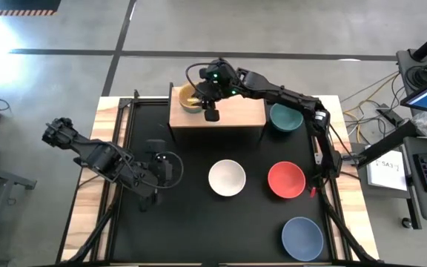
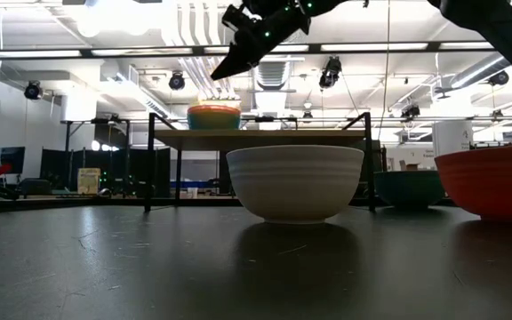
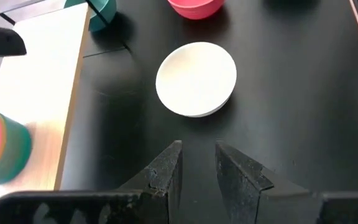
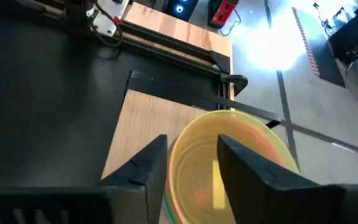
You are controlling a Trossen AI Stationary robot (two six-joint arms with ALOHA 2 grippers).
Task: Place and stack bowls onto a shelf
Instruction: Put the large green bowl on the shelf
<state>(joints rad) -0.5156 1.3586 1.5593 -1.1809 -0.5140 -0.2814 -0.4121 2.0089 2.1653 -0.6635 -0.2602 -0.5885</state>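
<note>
My right hand (image 1: pixel 209 104) hangs over the shelf (image 1: pixel 232 113), fingers apart, straddling the near rim of the stacked small bowls (image 1: pixel 189 97) but gripping nothing. Stack sits rim-up at the shelf's left end, yellow bowl on top, pink and green bands showing below it. The shelf's long axis runs left-right across the back of the bench (image 1: pixel 191 230). My left hand (image 3: pixel 197 171) waits high over the bench's left side, fingers slightly apart, empty, pointing at the white bowl (image 1: pixel 227 178). Red bowl (image 1: pixel 286 180), periwinkle bowl (image 1: pixel 302 237) and teal bowl (image 1: pixel 285 117) sit rim-up on the black surface, teal just right of the shelf. Behind: workshop with ceiling lights, cables, keyboard.
</note>
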